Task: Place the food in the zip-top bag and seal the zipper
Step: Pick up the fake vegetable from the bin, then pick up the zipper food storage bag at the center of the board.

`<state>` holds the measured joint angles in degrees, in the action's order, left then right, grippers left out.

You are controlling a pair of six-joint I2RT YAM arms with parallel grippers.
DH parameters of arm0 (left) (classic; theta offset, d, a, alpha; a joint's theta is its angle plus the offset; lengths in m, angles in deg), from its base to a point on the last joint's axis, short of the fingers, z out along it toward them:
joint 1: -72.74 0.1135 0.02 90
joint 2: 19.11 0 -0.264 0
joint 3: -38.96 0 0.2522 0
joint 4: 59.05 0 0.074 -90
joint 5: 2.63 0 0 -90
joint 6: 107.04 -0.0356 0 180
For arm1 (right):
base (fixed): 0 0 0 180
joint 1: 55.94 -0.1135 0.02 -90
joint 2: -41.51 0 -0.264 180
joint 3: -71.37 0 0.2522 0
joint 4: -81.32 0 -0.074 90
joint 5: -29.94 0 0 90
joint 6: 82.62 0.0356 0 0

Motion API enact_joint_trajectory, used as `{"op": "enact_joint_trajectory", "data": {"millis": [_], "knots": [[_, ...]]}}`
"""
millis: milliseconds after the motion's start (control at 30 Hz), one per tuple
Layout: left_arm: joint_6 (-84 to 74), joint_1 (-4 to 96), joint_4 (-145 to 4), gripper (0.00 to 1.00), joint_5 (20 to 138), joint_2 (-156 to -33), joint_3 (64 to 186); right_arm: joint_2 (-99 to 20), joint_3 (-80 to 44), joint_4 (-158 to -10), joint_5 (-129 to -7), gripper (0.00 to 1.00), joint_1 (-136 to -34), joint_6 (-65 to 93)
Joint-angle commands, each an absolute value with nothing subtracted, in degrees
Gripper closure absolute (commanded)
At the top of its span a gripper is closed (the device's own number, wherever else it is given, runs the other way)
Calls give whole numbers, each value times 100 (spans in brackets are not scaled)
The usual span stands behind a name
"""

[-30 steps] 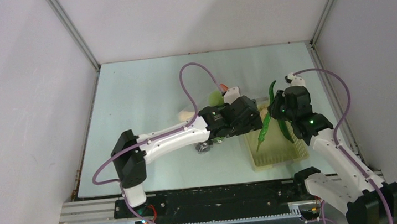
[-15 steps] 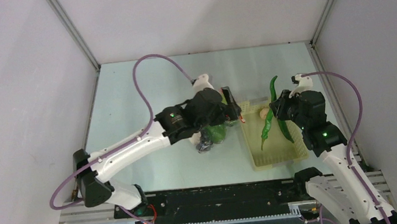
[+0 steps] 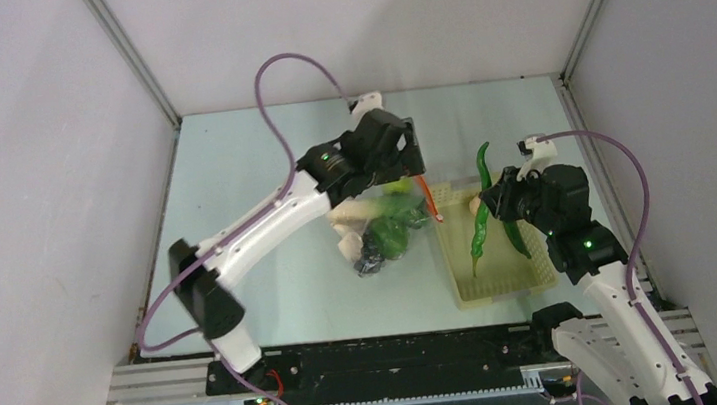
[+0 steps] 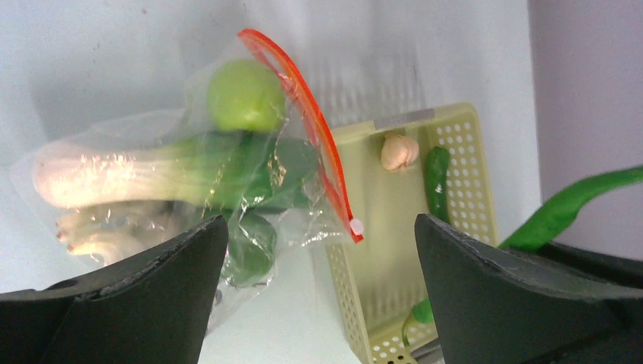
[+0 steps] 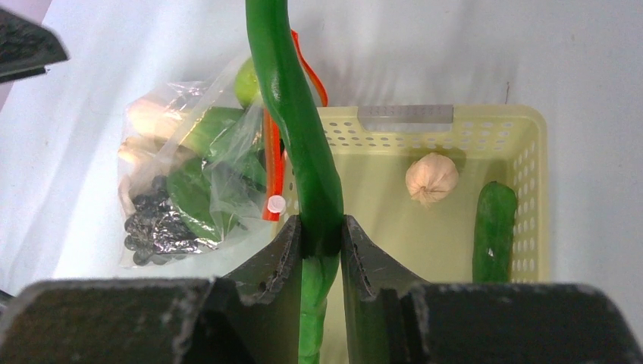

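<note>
- The left hand [image 3: 408,160] hovers above the desk [image 3: 230,166], jaws spread wide and empty, at about 1 o'clock from the zip-top bag [image 3: 383,235].
- The bag lies on the desk at 9 o'clock from the yellow basket [image 3: 504,286], just beside it.
- Inside the bag are the green apple [image 4: 244,95], bok choy [image 4: 136,163] and grapes [image 5: 148,224].
- The zipper [image 4: 318,144] runs along the bag's 3 o'clock edge, with the white slider [image 4: 355,226] at its near end.
- The right hand [image 5: 322,227] grips the long green pepper [image 5: 292,98] above the basket.
- A pale bulb [image 5: 431,178] and a dark green piece [image 5: 494,227] lie in the basket.
</note>
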<state>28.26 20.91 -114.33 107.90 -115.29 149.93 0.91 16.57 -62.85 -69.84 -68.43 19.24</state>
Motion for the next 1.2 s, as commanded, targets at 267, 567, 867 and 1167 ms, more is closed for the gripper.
{"op": "enact_joint_trajectory", "data": {"millis": [267,567,867,1167], "knots": [[2345,2164,-13452,1,11181,-14128,18026,125,1704,-6352,-6699,100,-6805,1906],[2345,2364,-13173,3,11098,-14656,18256,100,1794,-6369,-6714,100,-6799,1938],[2228,2412,-12804,7,10713,-15050,18480,94,1840,-6372,-6643,100,-6803,1963],[2241,2420,-13143,17,11131,-15319,18656,164,1893,-6390,-6408,100,-6803,1960]]}}
